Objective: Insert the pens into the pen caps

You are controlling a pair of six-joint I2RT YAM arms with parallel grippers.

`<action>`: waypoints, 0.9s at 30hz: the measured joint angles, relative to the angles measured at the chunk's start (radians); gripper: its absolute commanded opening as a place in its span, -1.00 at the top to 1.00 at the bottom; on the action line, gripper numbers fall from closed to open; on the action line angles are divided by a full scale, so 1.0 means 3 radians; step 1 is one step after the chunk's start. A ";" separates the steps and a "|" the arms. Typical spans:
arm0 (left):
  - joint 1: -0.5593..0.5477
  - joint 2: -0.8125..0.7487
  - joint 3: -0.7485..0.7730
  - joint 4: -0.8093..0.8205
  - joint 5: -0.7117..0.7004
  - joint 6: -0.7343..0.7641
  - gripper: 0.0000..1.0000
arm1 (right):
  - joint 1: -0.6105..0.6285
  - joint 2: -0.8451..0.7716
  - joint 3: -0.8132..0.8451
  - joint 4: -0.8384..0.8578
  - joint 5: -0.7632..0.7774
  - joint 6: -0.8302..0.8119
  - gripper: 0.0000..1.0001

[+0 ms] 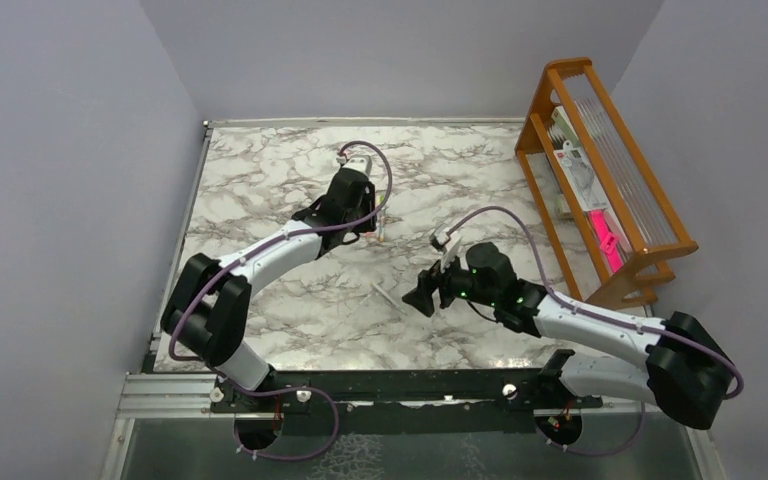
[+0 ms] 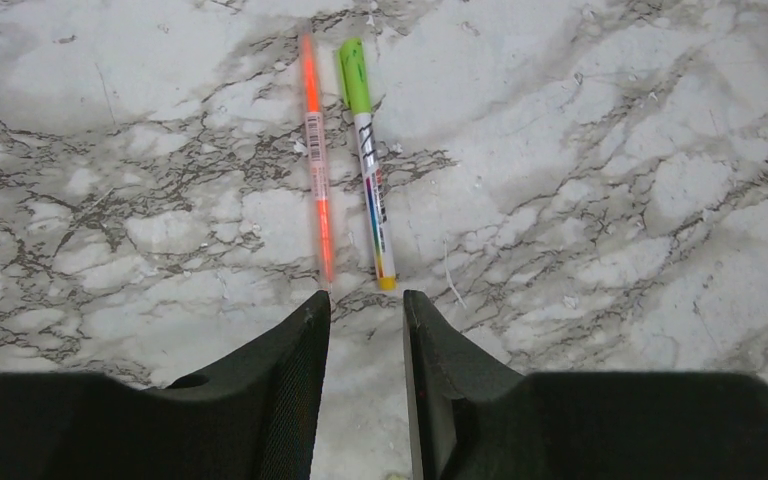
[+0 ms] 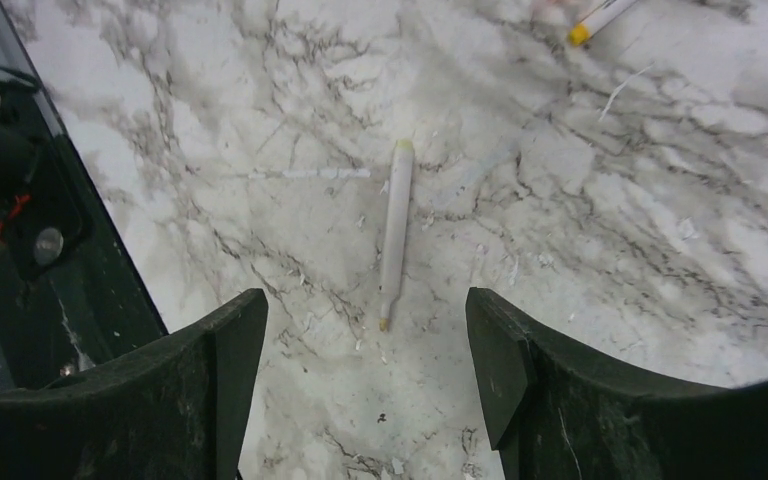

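Observation:
In the left wrist view an orange-red pen [image 2: 315, 160] and a whitish pen [image 2: 372, 190] lie side by side on the marble. The whitish pen wears a bright green cap [image 2: 353, 70] at its far end. My left gripper [image 2: 367, 305] sits just short of their near ends, narrowly open and empty. In the right wrist view an uncapped whitish-grey pen [image 3: 395, 230] lies with its tip toward my right gripper [image 3: 365, 310], which is wide open and empty above it. From above, this pen [image 1: 388, 296] lies just left of the right gripper [image 1: 422, 297]. No tan-orange cap shows.
A wooden rack [image 1: 600, 170] with packets stands at the table's right edge. The table's dark near edge [image 3: 90, 290] runs along the left of the right wrist view. The yellow end of a pen [image 3: 582, 32] shows at the top there. Grey walls enclose the marble top.

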 measured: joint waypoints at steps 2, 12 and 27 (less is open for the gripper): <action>0.0014 -0.0111 -0.0084 -0.0004 0.0098 -0.0006 0.30 | 0.0092 0.0187 0.0004 0.0018 0.0032 -0.0029 -0.46; 0.0158 -0.0706 -0.0673 0.0093 0.0235 -0.0071 0.29 | 0.0327 0.0952 0.0278 0.0003 0.0381 -0.0100 -0.15; 0.0221 -0.0685 -0.0762 0.0164 0.0244 -0.0106 0.28 | 0.0827 0.1615 0.0818 -0.0348 0.1170 -0.0149 -0.02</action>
